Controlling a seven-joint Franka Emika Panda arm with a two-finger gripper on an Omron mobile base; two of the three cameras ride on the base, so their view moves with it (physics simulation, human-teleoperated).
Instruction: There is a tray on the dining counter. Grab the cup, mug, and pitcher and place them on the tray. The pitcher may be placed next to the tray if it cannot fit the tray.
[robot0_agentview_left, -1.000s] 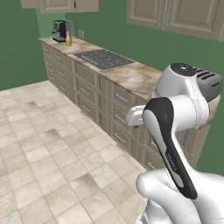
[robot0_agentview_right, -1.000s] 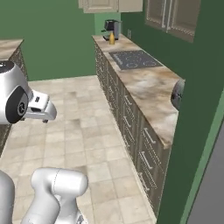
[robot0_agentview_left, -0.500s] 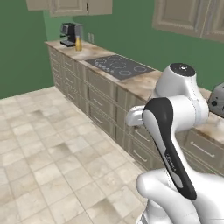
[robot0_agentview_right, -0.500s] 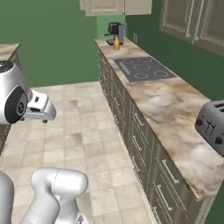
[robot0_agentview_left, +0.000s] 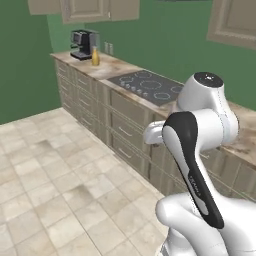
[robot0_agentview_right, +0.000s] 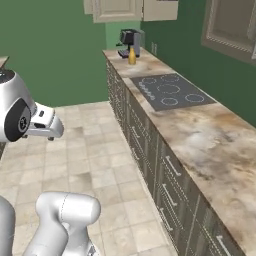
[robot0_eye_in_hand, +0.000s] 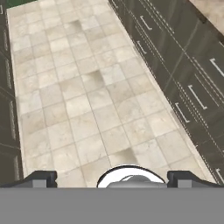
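Along green wall: marbled counter (robot0_agentview_right: 200, 135), cooktop (robot0_agentview_right: 172, 91), pitcher (robot0_agentview_right: 132, 56); tiled floor (robot0_eye_in_hand: 100, 100).

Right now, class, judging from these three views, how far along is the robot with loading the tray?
Nothing looks done yet. The claw is open and empty, pointing down at the tiled floor. In hand: nothing. The yellow-orange pitcher stands beside the coffee machine at the far end of the marbled counter with cream drawers, beyond the cooktop. Fetching pitcher, cup and mug, and placing all three, remains.
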